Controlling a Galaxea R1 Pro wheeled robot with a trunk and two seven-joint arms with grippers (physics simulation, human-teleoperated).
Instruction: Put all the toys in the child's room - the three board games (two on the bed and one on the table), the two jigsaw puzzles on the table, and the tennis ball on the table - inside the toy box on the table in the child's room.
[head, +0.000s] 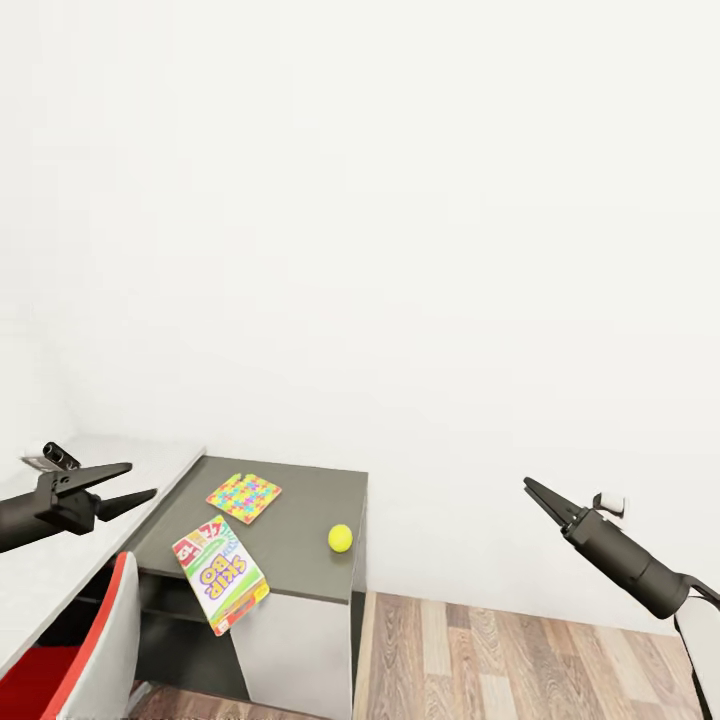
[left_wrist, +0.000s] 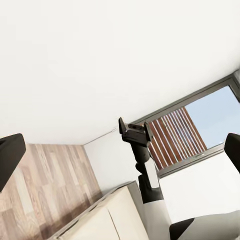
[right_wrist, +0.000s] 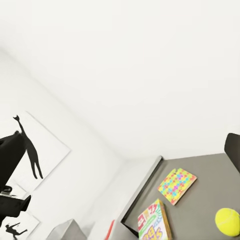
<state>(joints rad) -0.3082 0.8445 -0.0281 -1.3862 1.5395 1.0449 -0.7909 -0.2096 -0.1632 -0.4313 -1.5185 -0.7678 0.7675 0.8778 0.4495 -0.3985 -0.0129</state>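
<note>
Three toys lie on the dark grey cabinet section of the table (head: 300, 480): a SKIP-BO board game (head: 220, 573), a jigsaw puzzle (head: 243, 497) and the tennis ball (head: 340, 538). From the game box, the puzzle sits at about 12 o'clock, just beyond it and apart, and the ball at about 2 o'clock, well apart near the cabinet's right edge. The box's long axis runs from 11 to 5 o'clock, and its near end sticks out over the front edge above the light door, so it looks easy to tip or to pinch from below. The puzzle lies flat, turned like a diamond, one corner toward the wall. Nothing is held: the left gripper (head: 138, 482) hovers at 9 o'clock of the toys over the paler desk top, its jaws moderately apart and empty, pointing right. The right gripper (head: 531, 489) hangs well off at 3 o'clock over the wood floor (head: 520, 660), its tips apart and pointing toward the cabinet. A red-and-grey chair (head: 95, 650) stands at 7 o'clock. Both arms seem parked for travel rather than reaching.
</note>
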